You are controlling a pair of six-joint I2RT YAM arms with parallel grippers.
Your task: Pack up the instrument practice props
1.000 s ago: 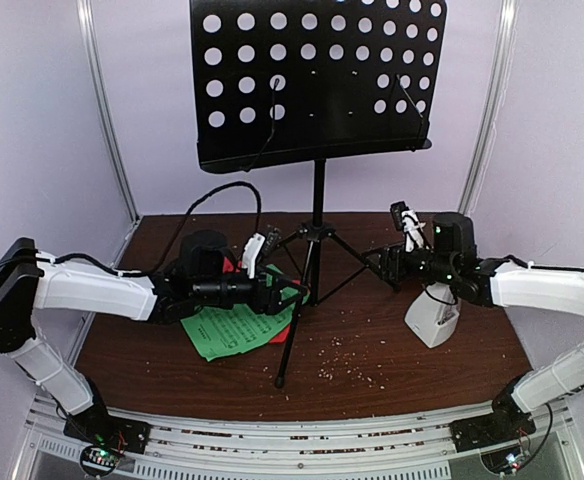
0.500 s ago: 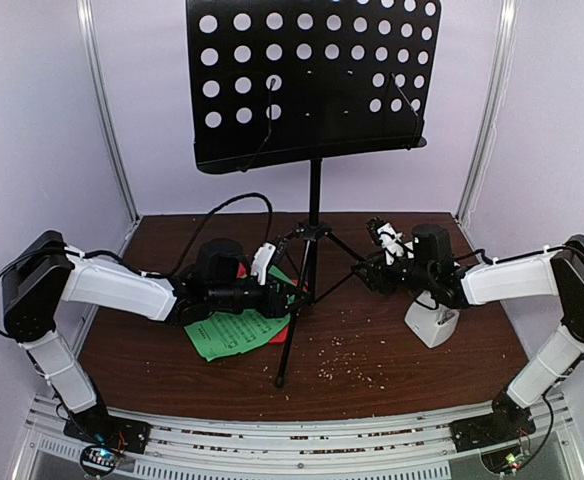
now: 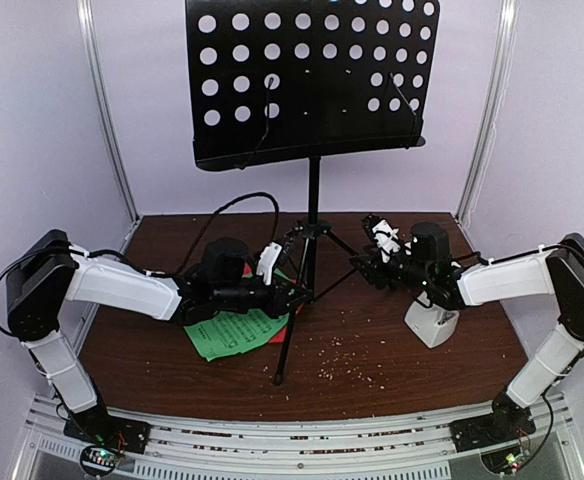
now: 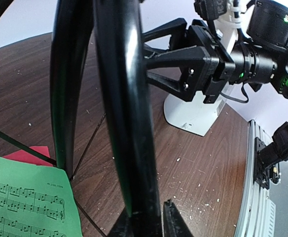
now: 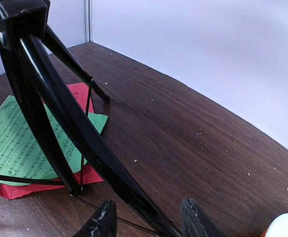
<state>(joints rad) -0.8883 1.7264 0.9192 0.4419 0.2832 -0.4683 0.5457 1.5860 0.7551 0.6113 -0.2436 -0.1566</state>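
Likely stiff but top-heavy, the black perforated music stand [image 3: 302, 140] needs low holds. My left gripper [image 4: 151, 222] clamps its 7 o'clock leg [image 4: 129, 123]; my right gripper [image 5: 146, 217] straddles the 4 o'clock leg [image 5: 85, 143], unclosed.

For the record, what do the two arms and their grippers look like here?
The left arm and right arm have smooth white shells between black cylindrical joints. The left gripper and right gripper are black, with angular fingers and a white fitting on top. A black cable loops off the left wrist; small green lights glow on the right wrist.
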